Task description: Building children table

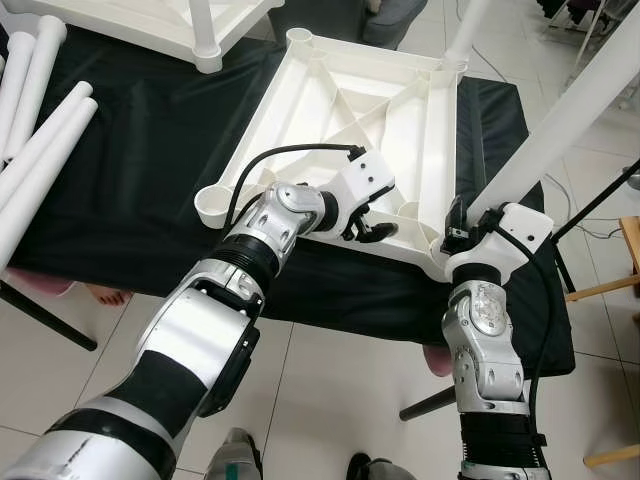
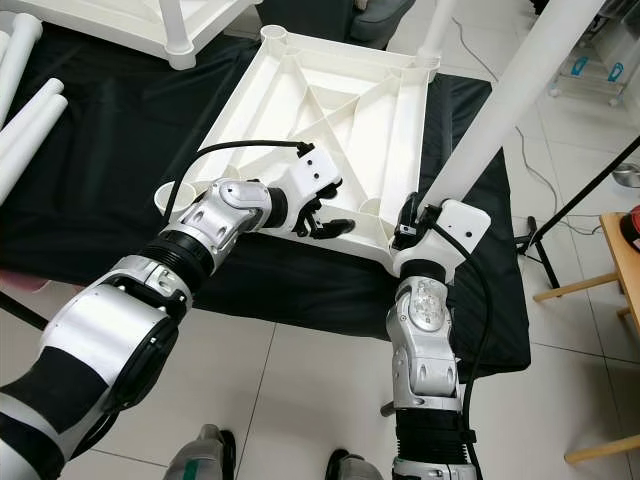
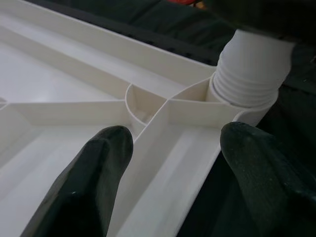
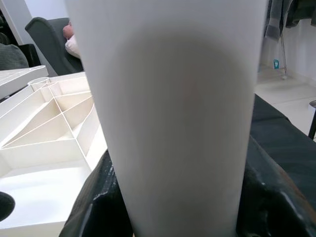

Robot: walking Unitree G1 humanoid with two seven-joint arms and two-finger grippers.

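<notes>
Leg in the corner socket, tabletop steadied

Your right gripper (image 2: 412, 232) has its fingers clamped round the white leg (image 2: 505, 95), whose threaded end sits in the near corner socket of the upturned tabletop (image 2: 330, 110) on the black-draped desk (image 2: 110, 190). Your left gripper (image 3: 173, 148) holds its fingers wide, straddling the tabletop's near rim just beside that socket.

Left arm (image 1: 200, 330) stretched forward, left gripper (image 1: 372, 228) spread open, fingers (image 3: 84, 187) apart; right arm (image 1: 488, 340) upright, right gripper (image 1: 458, 232) clamped shut.
</notes>
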